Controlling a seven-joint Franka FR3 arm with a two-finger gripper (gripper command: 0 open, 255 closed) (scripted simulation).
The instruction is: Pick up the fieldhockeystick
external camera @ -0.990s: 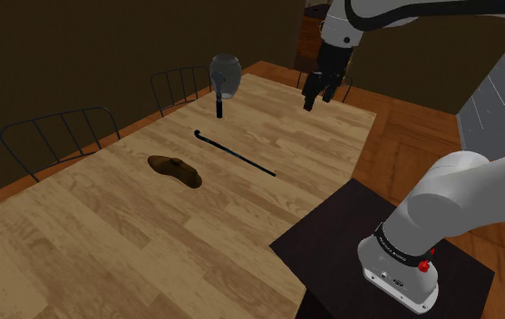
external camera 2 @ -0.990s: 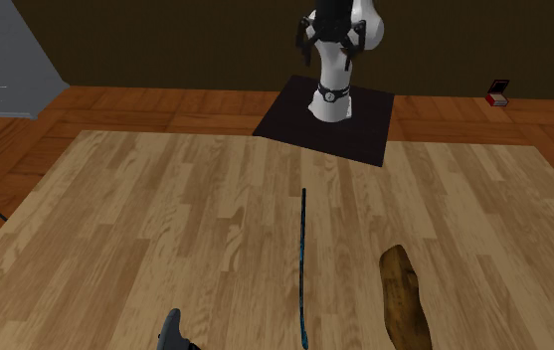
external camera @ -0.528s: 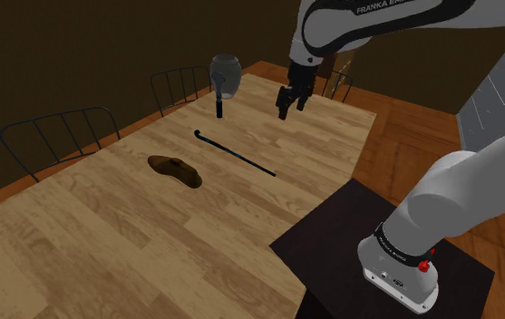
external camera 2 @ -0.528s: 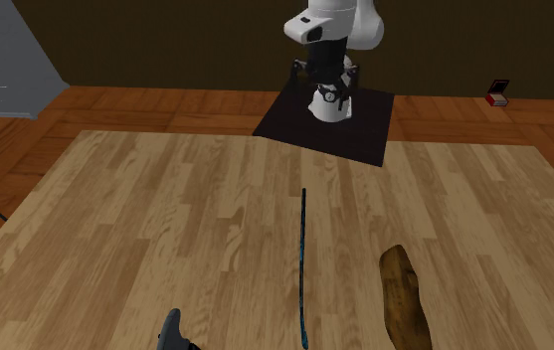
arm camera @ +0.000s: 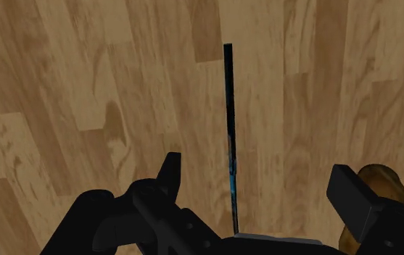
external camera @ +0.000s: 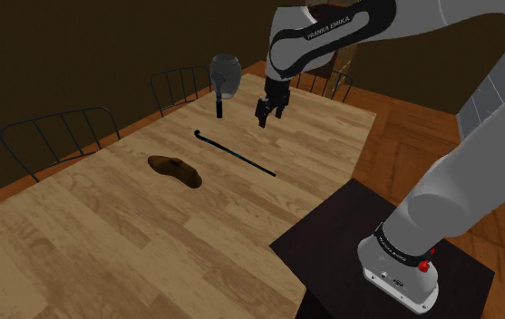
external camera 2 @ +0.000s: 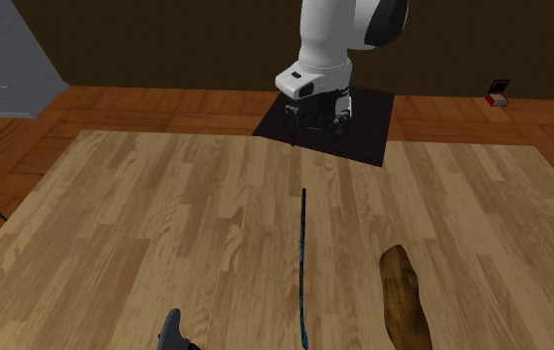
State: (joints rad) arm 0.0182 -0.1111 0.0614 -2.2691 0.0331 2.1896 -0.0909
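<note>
While my gripper point(external camera: 267, 116) hangs wide open above the plank table point(external camera: 105, 245), the field hockey stick point(external camera: 235, 153) lies flat on it, with wooden floor point(external camera: 409, 140) beyond.

We read 1 marking: FRANKA EMIKA, in light capitals along the black panel of the arm point(external camera: 330, 24) just above the wrist, in the shoulder view. On the small box point(external camera 2: 500, 94) we can read nothing.

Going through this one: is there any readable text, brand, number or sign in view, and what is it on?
"FRANKA EMIKA": on the black panel of the arm link, seen in the shoulder view.
Faint light marks on the dark ring at the arm's base: too small to read.
Nothing else readable; the table's things carry no lettering.
</note>
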